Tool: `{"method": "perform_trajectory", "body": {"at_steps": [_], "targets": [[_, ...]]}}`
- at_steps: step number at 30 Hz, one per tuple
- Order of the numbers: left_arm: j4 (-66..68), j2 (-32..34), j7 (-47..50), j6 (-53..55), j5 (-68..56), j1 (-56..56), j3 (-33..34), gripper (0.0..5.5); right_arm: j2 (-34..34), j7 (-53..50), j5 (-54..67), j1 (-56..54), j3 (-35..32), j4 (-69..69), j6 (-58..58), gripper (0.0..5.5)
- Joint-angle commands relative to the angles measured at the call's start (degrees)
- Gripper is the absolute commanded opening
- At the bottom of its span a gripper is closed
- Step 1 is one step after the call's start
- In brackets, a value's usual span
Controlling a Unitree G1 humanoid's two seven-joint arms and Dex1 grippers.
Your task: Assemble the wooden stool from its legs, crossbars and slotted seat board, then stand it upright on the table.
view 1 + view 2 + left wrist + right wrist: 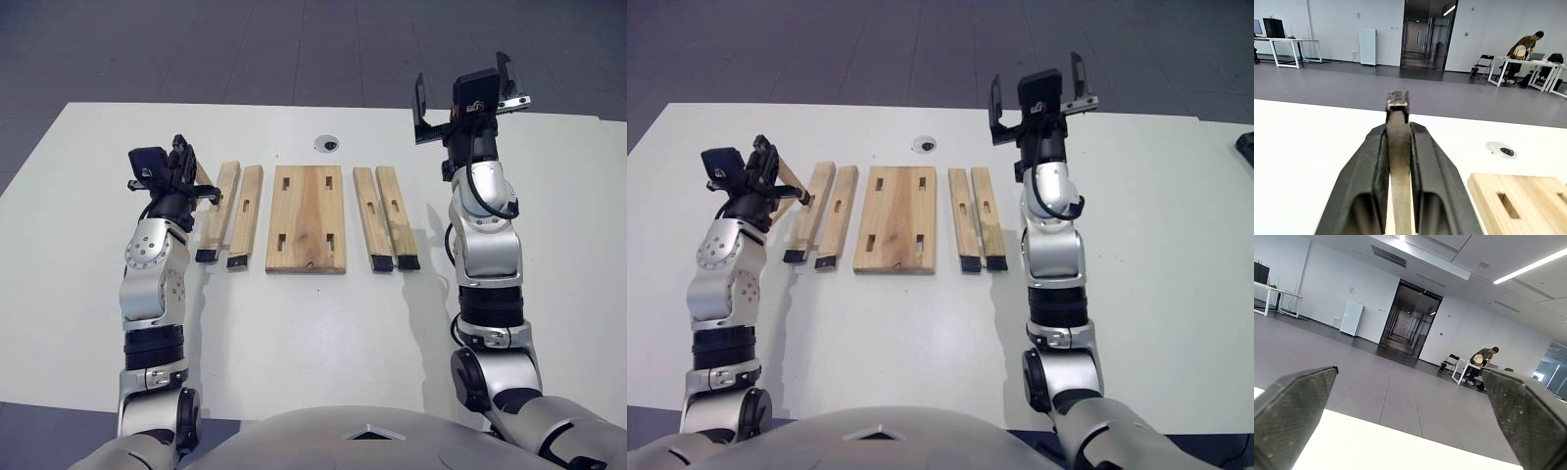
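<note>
Head views: the seat board (306, 217) lies mid-table, with two legs (220, 209) on its left and two on its right. The left gripper (194, 179), just left of those, holds a crossbar (792, 186).

Left wrist: the fingers (1364, 186) are clamped on that bar.

Right wrist: the right gripper (1409, 377) is raised, wide open and empty.

Likely the first joint; next, the bar's end must meet a leg slot.

The seat board (306, 218), legs (218, 208) and crossbar (1399, 166) are showing pale, bare wood; the bench (98, 176) is looking smooth, matt white; the fingers (1298, 406) of the right end effector (1409, 377) are showing pebbled black plastic.
</note>
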Motion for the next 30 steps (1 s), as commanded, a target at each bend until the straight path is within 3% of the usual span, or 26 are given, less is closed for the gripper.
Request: {"method": "perform_trajectory", "body": {"at_steps": [1,30], "targets": [[0.1,0.9,-1.4,-1.4,0.6,0.2,0.9,0.42,0.3,0.0,0.3,1.7,0.3,-1.6,0.2,5.4],[7.5,-1.1,-3.5,-8.2,4.4,-1.6,-0.3,0.42,0.7,3.8,1.1,3.9,3.3,-5.5,3.6,5.4]]}}
